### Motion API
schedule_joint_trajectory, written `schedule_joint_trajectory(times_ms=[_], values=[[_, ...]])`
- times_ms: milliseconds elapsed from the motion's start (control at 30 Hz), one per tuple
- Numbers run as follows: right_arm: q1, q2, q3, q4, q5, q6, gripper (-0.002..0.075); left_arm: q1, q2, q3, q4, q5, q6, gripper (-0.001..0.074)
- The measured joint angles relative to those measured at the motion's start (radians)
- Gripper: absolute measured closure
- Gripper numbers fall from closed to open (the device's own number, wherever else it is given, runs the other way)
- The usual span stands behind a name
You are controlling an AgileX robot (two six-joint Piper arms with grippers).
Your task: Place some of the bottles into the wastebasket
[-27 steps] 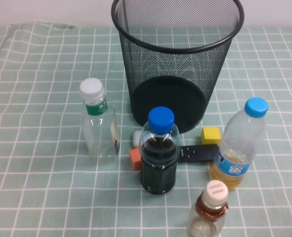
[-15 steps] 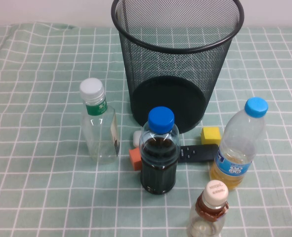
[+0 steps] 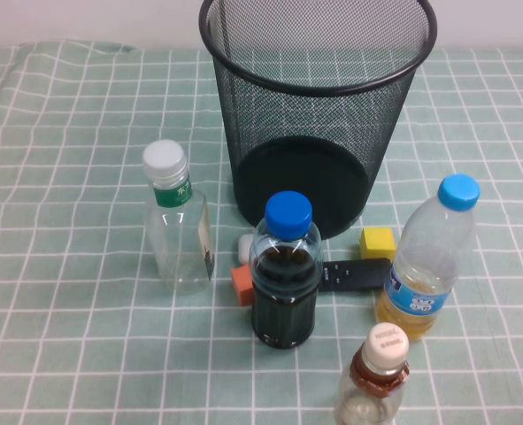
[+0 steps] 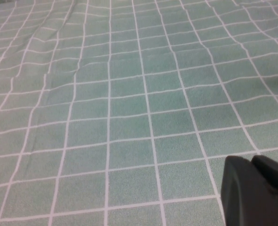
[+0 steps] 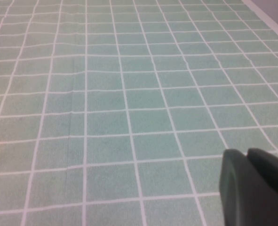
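On the green checked surface (image 3: 66,177), left of centre, the squarish clear plastic bottle with white cap (image 3: 178,228) stands upright, cap up. Behind centre sits the round black wire-mesh wastebasket (image 3: 319,106), mouth upward. Front right, the smaller cream-capped clear bottle (image 3: 376,376) stands upright. Left tool (image 4: 256,190) and right tool (image 5: 254,186) hover closed over bare cloth.

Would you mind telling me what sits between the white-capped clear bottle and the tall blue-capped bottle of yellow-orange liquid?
In the high view, the dark-liquid bottle stands between white-capped bottle and tall bottle, with an orange block, a black remote and a yellow block.
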Motion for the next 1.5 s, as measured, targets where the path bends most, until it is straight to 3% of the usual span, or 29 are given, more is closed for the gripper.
schedule_joint_trajectory(times_ms=[167, 433, 567, 800, 1033, 1133, 1267, 1500], values=[[0.0, 0.0, 0.0, 0.0, 0.0, 0.0, 0.0733, 0.0, 0.0, 0.0, -0.02, -0.024, -0.002, 0.0736], [0.0, 0.0, 0.0, 0.0, 0.0, 0.0, 0.0733, 0.0, 0.0, 0.0, -0.396, -0.209, -0.084, 0.0736], [0.0, 0.0, 0.0, 0.0, 0.0, 0.0, 0.0733, 0.0, 0.0, 0.0, -0.49, -0.282, -0.095, 0.0736], [0.0, 0.0, 0.0, 0.0, 0.0, 0.0, 0.0733, 0.0, 0.096, -0.205, -0.503, -0.026, -0.069, 0.0736], [0.0, 0.0, 0.0, 0.0, 0.0, 0.0, 0.0733, 0.0, 0.441, -0.437, -0.505, 0.204, 0.118, 0.0736], [0.0, 0.0, 0.0, 0.0, 0.0, 0.0, 0.0733, -0.067, 0.585, -0.505, -0.517, 0.222, 0.199, 0.0736], [0.0, 0.0, 0.0, 0.0, 0.0, 0.0, 0.0733, -0.243, 0.756, -0.585, -0.516, 0.16, 0.304, 0.0736], [0.0, 0.0, 0.0, 0.0, 0.0, 0.0, 0.0733, -0.454, 0.978, -0.626, -0.528, -0.18, 0.432, 0.0736]])
